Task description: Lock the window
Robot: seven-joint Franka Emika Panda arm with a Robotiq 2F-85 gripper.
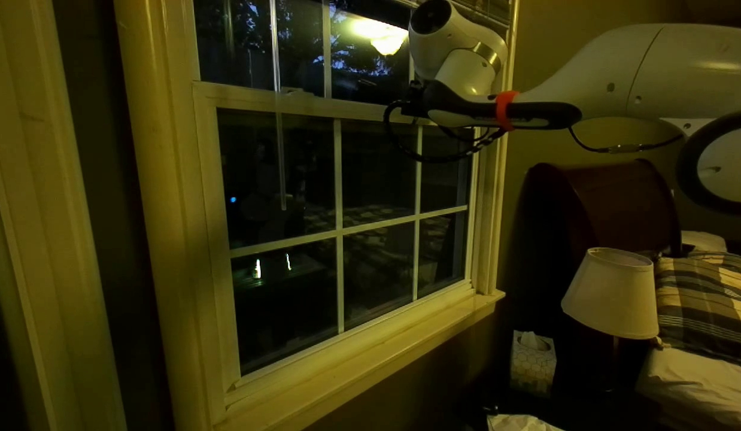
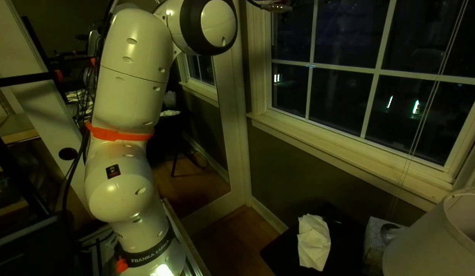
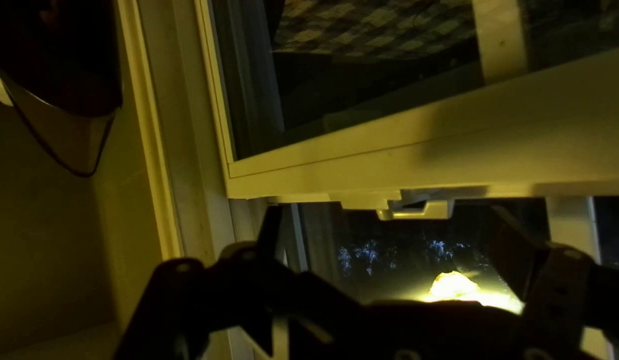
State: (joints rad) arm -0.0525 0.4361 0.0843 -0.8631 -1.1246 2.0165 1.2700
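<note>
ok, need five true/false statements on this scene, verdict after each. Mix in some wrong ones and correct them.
1. A latch is mounted on the window. True.
2. The jaws are clamped on that latch. False: in the wrist view they stand open, spread apart.
3. A lamp stands beside a tissue box. True.
4. No plaid shows anywhere. False: the bedding is plaid.
5. An orange band wraps the arm. True.
</note>
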